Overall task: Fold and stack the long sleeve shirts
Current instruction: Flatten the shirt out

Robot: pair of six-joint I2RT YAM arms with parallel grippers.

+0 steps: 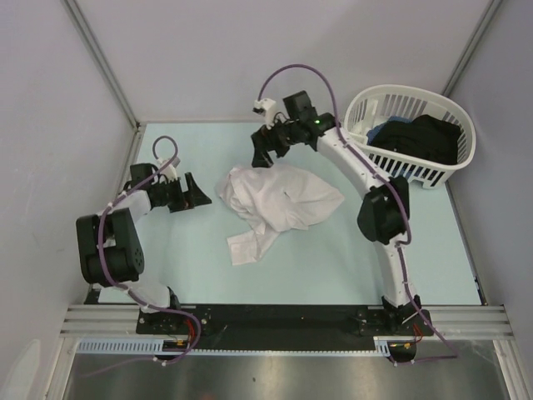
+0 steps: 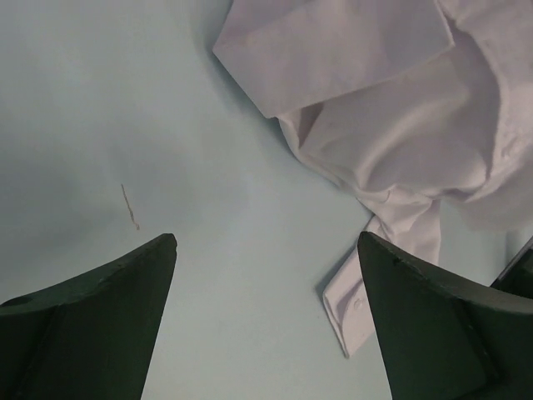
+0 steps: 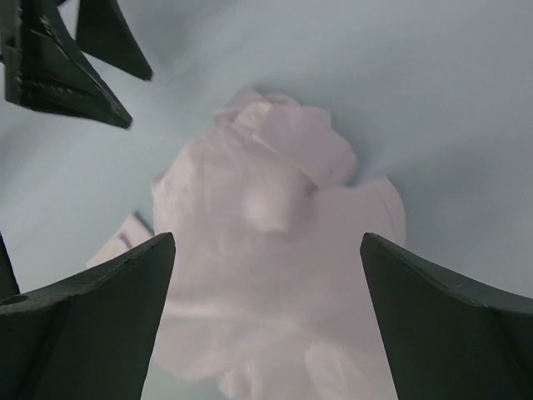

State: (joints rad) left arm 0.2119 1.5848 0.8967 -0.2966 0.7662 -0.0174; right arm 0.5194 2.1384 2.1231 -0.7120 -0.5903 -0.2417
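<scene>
A white long sleeve shirt [image 1: 279, 202] lies crumpled in a heap at the middle of the pale table, one cuffed sleeve [image 1: 246, 247] trailing toward the near side. My left gripper [image 1: 196, 193] hovers just left of the heap, open, with bare table between its fingers; the sleeve cuff [image 2: 354, 300] lies by its right finger. My right gripper [image 1: 268, 150] hangs open above the heap's far edge, with the shirt [image 3: 266, 250] filling the view under it. Neither gripper holds anything.
A white slatted basket [image 1: 454, 121] with dark clothes [image 1: 420, 140] inside stands at the back right. Grey walls close in the table on three sides. The left gripper's fingers [image 3: 62, 58] show in the right wrist view's upper left corner.
</scene>
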